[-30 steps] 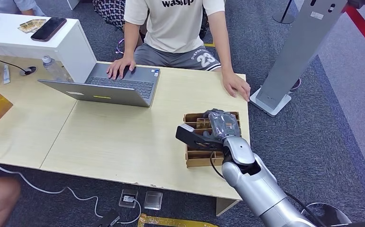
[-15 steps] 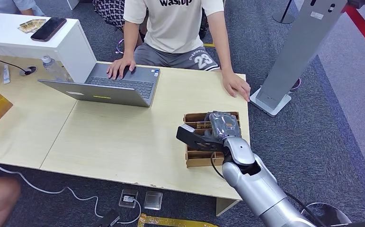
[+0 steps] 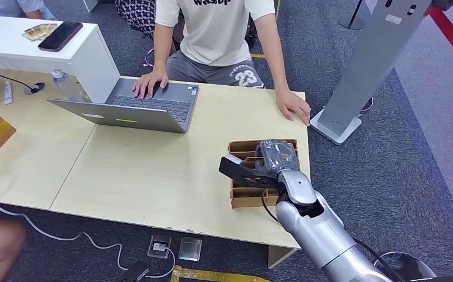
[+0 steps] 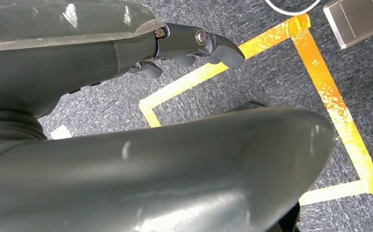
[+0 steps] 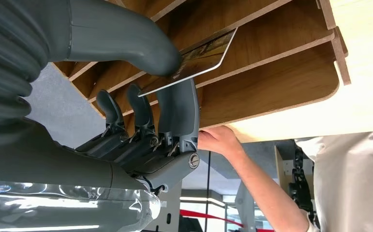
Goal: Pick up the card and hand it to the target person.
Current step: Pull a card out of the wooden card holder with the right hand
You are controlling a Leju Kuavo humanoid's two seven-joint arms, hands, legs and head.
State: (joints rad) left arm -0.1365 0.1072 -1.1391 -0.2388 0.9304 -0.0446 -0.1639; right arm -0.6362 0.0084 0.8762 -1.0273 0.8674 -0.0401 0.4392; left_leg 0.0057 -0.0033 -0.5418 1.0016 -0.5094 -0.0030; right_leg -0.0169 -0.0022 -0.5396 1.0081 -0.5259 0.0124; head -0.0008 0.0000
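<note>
Pinching the card (image 5: 201, 55) between thumb and one finger of the right hand (image 5: 150, 92); remaining fingers curled alongside, clear of it. Card seated low in a slot of the wooden card rack (image 3: 244, 194), one corner showing past the thumb, printed face turned toward the slot wall. Not yet lifted free, as judged from the partitions on both sides of it.

Wooden card rack: several parallel slots divided by thin boards. Held card in one; other slots in view empty; contents of the others hidden under the right hand (image 3: 277, 155). Rack resting on the tabletop (image 3: 153, 170), near its right edge.

Risks from here, as judgement only. Thin grip on a small area of card: a slanted pull likely to scrape the partition and twist the card out of the pinch. Light rack, not visibly fastened: possible lift or drag along with the card if friction holds. Person's hand (image 3: 293, 106) lying flat on the tabletop just beyond the rack, not raised to receive: early release likely to drop the card.

Beyond the rack: seated person (image 3: 215, 35), other hand on an open laptop (image 3: 136, 106) to the rack's far left.

Left hand (image 4: 194, 46) hanging over carpet marked with orange tape (image 4: 320, 77), holding nothing, fingers loosely bent and apart.
</note>
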